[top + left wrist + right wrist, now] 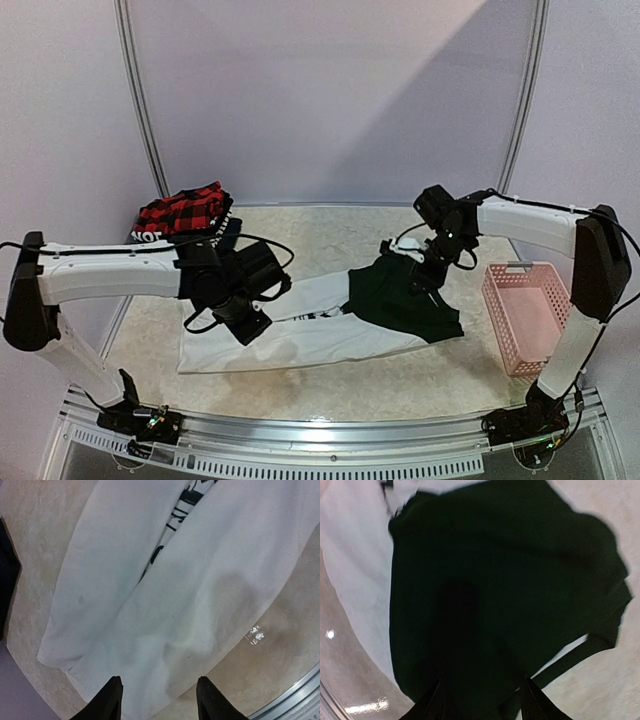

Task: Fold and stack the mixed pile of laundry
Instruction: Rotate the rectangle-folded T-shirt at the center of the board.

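Above the tee, left gripper and right gripper hang half-open, empty (sides look folded); next probably needs a crosswise fold.

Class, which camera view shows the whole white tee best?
Top external: the white tee lies spread out, nearly all visible. Left wrist shows only white fabric and some print; right wrist mostly its dark section.

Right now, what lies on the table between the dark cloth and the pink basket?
Nothing lies there. Only a narrow bare strip of table separates the dark cloth from the pink basket; the top external view shows this.
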`<state>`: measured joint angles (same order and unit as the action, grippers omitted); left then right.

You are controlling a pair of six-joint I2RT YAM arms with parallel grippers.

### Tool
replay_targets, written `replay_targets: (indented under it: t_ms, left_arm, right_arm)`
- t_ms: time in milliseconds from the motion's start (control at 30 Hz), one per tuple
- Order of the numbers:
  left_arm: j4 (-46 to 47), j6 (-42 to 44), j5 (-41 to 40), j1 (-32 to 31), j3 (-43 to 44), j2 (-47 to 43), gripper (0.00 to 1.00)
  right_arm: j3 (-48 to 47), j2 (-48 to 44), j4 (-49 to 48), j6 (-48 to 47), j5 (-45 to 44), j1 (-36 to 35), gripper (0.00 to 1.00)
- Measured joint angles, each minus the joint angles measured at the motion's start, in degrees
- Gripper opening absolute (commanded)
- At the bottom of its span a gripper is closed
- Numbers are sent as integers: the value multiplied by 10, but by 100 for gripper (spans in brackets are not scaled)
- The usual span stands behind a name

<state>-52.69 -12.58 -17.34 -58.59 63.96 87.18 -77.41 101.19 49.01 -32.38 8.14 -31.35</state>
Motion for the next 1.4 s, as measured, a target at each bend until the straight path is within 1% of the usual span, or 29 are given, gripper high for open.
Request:
replay_targets:
  t_ms: [100,200,367,467,567,633,700,767,800,833,867,933,1033,1133,1200,1300,1333,1400]
  left_arm:
    - [0,37,-2,-2,2,35,52]
    - [6,54,-3,-2,4,44,52]
    - [14,66,-10,-16,10,44,52]
    - [14,79,-10,-32,8,41,53]
    - [12,95,-1,-45,4,27,53]
    - [10,103,4,-49,3,23,53]
    - [10,109,4,-50,2,24,54]
    - [9,111,4,-50,2,27,54]
    - [8,111,4,-50,2,31,55]
    - [6,111,4,-50,2,36,55]
    - [4,110,4,-50,3,42,56]
    - [0,104,4,-50,3,57,56]
    - [-1,89,15,-50,3,80,57]
    - [4,69,33,-50,3,107,57]
    - [9,56,43,-50,3,132,55]
    - [14,41,50,-49,3,170,43]
    - [13,36,52,-49,5,180,34]
    - [14,26,51,-48,16,188,20]
  right_arm:
    - [54,5,17,-1,4,-3,43]
    - [62,26,23,4,-8,-7,34]
    - [30,96,9,3,-63,-3,22]
    - [-31,144,21,-10,-94,6,20]
    - [-161,229,36,-30,-129,21,20]
    - [-279,303,43,-44,-152,31,23]
    - [-451,403,45,-56,-175,41,31]
    - [-580,479,35,-60,-190,45,39]
    - [-615,498,32,-61,-194,46,43]
    - [-624,502,32,-60,-196,48,47]
    - [-616,495,34,-57,-198,49,49]
    - [-549,449,17,-53,-199,50,54]
    - [-387,322,-7,-48,-192,49,57]
    - [-278,183,-25,-36,-177,49,58]
    - [-234,94,-43,-25,-165,51,58]
    - [-187,0,-69,-2,-136,58,58]
    - [-174,-19,-73,6,-122,62,59]
    - [-150,-33,-78,21,-101,71,59]
